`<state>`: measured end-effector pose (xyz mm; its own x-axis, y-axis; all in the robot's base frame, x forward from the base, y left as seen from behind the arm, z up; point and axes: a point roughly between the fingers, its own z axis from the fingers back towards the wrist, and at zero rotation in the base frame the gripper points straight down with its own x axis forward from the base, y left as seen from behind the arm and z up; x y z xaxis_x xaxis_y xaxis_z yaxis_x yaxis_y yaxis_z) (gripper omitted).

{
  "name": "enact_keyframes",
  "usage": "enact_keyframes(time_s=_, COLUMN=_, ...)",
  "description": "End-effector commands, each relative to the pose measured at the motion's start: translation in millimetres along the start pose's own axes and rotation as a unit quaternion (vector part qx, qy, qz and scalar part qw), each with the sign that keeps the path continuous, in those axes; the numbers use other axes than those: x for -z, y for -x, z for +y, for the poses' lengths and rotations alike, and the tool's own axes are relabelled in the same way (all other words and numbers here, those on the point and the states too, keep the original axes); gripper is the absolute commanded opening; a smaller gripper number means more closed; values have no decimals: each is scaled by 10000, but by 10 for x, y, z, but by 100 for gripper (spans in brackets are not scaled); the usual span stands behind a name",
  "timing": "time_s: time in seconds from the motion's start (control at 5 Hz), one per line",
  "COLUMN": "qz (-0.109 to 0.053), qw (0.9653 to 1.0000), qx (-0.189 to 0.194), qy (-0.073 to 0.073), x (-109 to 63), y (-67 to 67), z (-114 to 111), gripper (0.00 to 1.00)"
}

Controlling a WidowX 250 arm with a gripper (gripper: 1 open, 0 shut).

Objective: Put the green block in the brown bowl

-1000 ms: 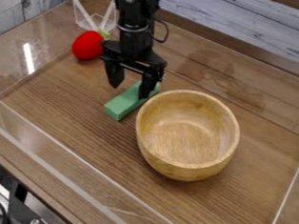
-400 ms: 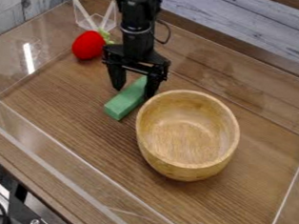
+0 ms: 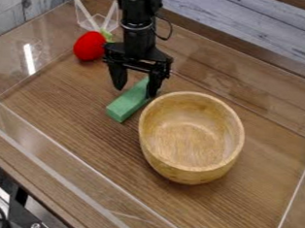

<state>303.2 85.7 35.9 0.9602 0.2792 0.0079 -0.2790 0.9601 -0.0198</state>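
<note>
Now I am at the grasp step: my fingers stand wide open over the far end of the block, one on each side, holding nothing. It lies flat on the tabletop, just beside the bowl. Next I must close on it, lift, and carry it over the rim.

Grainy wooden brown bowl on glossy wood-look table.

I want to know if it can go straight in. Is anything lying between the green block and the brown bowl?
No. In the camera view, only bare wooden table shows between the green block and the brown bowl.
</note>
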Motion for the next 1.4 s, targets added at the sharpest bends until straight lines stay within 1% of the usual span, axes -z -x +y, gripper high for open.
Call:
enact_keyframes(time_s=0.0, qz=-463, qw=9989, qx=102, qy=31, x=-331, y=-75, z=17, gripper=100)
enact_keyframes(time_s=0.2, qz=-328, qw=9989, qx=322, qy=-46, x=-173, y=-44, z=58, gripper=100)
enact_keyframes(time_s=0.4, qz=-205, qw=9982, qx=546, qy=-114, x=-35, y=-13, z=92, gripper=100)
enact_keyframes(time_s=0.6, qz=-178, qw=9988, qx=445, qy=-134, x=33, y=-65, z=106, gripper=0)
enact_keyframes(time_s=0.8, qz=-221, qw=9992, qx=320, qy=-66, x=-44, y=-126, z=123, gripper=0)
enact_keyframes(time_s=1.2, qz=-393, qw=9990, qx=180, qy=140, x=-503, y=-208, z=136, gripper=0)
